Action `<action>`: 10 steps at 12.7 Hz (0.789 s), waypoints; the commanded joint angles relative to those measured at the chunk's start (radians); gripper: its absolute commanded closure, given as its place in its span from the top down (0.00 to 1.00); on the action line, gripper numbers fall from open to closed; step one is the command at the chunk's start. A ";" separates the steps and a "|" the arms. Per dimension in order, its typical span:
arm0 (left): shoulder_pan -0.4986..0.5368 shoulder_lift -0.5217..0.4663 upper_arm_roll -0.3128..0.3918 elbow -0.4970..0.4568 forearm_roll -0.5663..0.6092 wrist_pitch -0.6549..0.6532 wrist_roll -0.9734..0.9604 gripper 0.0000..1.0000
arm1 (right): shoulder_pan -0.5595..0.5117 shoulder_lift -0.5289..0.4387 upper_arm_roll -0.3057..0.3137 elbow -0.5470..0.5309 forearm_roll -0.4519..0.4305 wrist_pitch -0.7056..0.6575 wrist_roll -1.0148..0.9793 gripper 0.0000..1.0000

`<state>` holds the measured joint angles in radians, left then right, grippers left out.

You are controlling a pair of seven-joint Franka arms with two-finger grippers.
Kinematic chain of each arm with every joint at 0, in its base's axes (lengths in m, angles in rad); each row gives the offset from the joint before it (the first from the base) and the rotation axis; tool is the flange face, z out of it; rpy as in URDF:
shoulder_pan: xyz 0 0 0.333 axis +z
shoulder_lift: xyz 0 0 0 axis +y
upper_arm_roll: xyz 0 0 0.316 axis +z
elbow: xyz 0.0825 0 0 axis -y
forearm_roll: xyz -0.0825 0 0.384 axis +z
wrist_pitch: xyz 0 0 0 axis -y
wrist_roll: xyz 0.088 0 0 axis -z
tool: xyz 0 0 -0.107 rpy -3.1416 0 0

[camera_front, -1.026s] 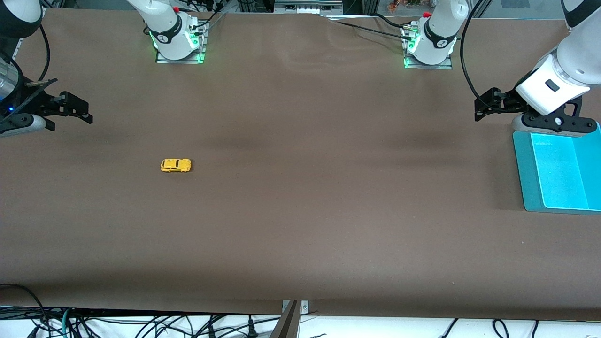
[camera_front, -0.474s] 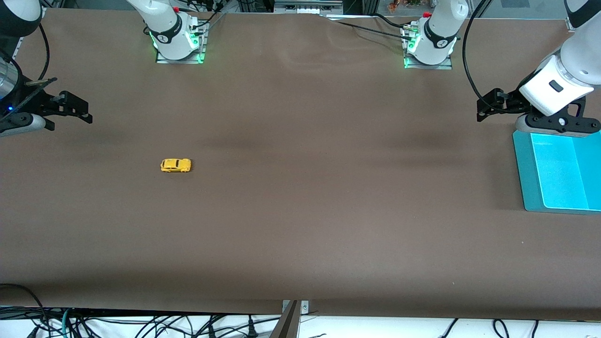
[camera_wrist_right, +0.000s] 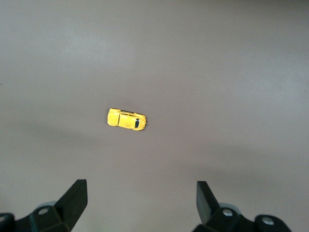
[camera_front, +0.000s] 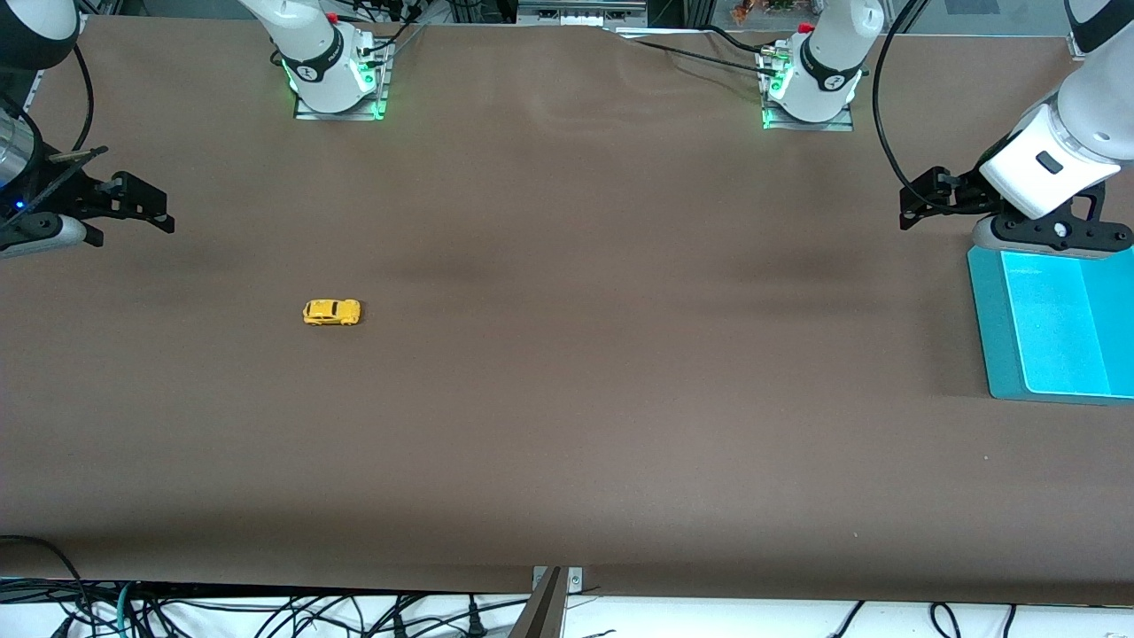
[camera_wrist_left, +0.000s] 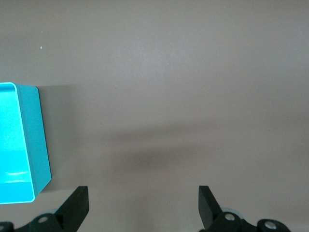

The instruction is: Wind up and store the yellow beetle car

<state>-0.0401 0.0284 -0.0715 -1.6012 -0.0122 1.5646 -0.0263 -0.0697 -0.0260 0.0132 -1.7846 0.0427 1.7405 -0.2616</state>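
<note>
Nearest to my front camera, the yellow beetle car sits on its wheels on the brown table, toward the right arm's end. At the left arm's end I see a turquoise bin, nothing in the part that shows. Farther up, my right gripper hangs over bare table with fingers spread and holding nothing. My left gripper hovers beside the bin, likewise released.

I see the yellow beetle car sitting upright on its wheels on the bare worktop, at nine o'clock from centre, lying crosswise, untouched.
</note>
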 commanded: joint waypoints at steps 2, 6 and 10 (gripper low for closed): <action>0.009 -0.005 -0.001 0.009 0.006 -0.015 0.008 1.00 | 0.001 -0.003 0.001 0.017 0.019 -0.018 -0.016 1.00; 0.009 -0.005 0.001 0.009 0.006 -0.015 0.008 1.00 | 0.002 -0.006 0.004 0.016 0.020 -0.027 -0.019 1.00; 0.009 -0.005 0.001 0.009 0.008 -0.017 0.008 1.00 | 0.004 -0.006 0.050 0.014 0.020 -0.090 -0.059 1.00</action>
<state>-0.0332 0.0284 -0.0694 -1.6012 -0.0122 1.5646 -0.0263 -0.0625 -0.0260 0.0412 -1.7840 0.0436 1.6905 -0.2864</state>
